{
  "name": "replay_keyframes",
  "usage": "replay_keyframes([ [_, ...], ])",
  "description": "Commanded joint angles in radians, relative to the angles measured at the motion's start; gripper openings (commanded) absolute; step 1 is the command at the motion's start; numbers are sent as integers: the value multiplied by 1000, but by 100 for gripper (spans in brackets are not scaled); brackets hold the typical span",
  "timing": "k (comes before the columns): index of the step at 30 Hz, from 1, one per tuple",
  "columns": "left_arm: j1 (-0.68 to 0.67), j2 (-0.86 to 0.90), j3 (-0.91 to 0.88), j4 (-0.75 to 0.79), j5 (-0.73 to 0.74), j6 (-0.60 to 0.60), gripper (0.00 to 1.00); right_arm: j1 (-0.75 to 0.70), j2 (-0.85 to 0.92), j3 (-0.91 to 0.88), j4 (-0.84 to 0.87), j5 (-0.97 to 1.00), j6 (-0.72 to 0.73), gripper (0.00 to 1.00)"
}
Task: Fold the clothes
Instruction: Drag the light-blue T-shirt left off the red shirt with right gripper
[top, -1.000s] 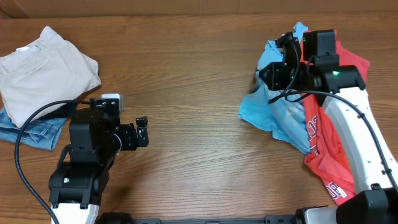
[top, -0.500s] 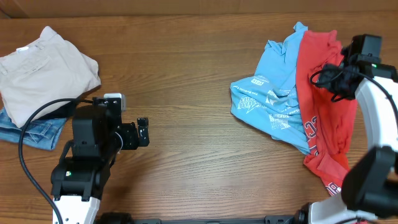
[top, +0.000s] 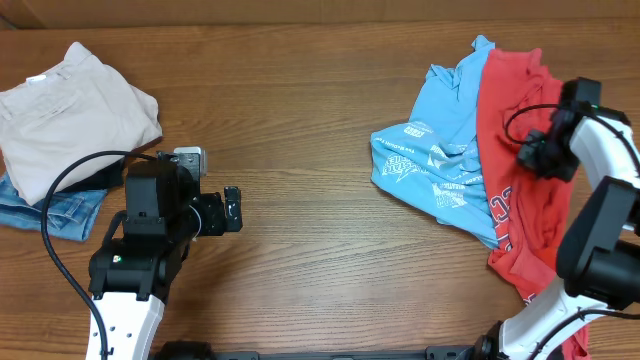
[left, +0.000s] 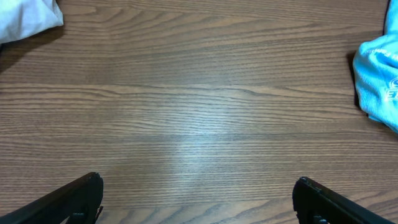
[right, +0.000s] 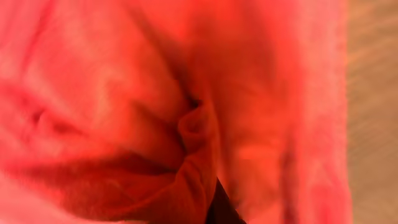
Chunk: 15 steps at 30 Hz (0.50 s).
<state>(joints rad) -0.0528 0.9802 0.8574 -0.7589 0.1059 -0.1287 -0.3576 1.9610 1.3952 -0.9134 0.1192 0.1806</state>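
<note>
The right gripper (top: 530, 155) has moved off the blue shirt (top: 440, 150), now spread at frame right, onto the adjoining red shirt (top: 515, 100), probably next to fold, and has closed on its cloth; the left gripper (top: 232, 208) is wide open and empty.

Surface (top: 300, 120): brown wood grain, smooth, faint sheen. Red shirt (top: 505, 80): soft cloth, matt, creased. Blue shirt (top: 440, 150): thin cloth, matt, white print. Beige trousers (top: 70, 110): heavier woven cloth. Jeans (top: 75, 215): faded denim. Left gripper (top: 232, 208): black matt plastic. Right arm (top: 605, 150): white glossy casing.
</note>
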Motion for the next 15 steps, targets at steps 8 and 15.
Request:
replay_keyframes([
  [8, -6, 2, 26, 13, 19, -7, 94, -396, -169, 104, -63, -77, 252, 4],
  [15, -6, 2, 26, 12, 18, -7, 96, -309, -170, 111, 12, -435, 91, 36],
])
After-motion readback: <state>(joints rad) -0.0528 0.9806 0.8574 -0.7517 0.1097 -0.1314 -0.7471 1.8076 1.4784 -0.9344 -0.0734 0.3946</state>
